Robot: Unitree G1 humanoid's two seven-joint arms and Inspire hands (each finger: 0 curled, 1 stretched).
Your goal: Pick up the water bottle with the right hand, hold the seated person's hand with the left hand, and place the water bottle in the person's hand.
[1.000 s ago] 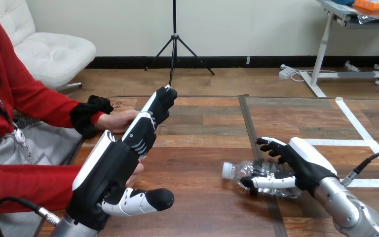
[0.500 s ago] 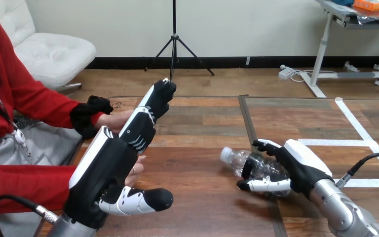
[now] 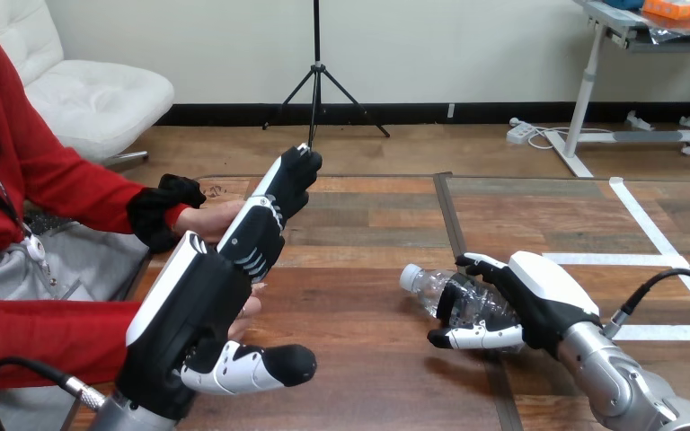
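Observation:
A clear plastic water bottle (image 3: 436, 289) with a white cap lies on its side on the table at centre right, its cap pointing away and left. My right hand (image 3: 530, 310) is open around it, fingers over the top and thumb on the near side. My left hand (image 3: 225, 287) stands open at the left, fingers straight and pointing away, thumb sticking out to the right. Behind those fingers lies the person's hand (image 3: 216, 218), stretched out from the left edge; it touches my hand's back side, mostly hidden by it.
The wooden table (image 3: 368, 233) has a dark seam running down its middle and white tape lines (image 3: 656, 242) at the right. The person's other arm, in a red sleeve (image 3: 45, 337), rests at the lower left beside my left forearm.
My right hand has stayed open round the bottle, which still lies on the table. My left hand and the person's hand have stayed almost still.

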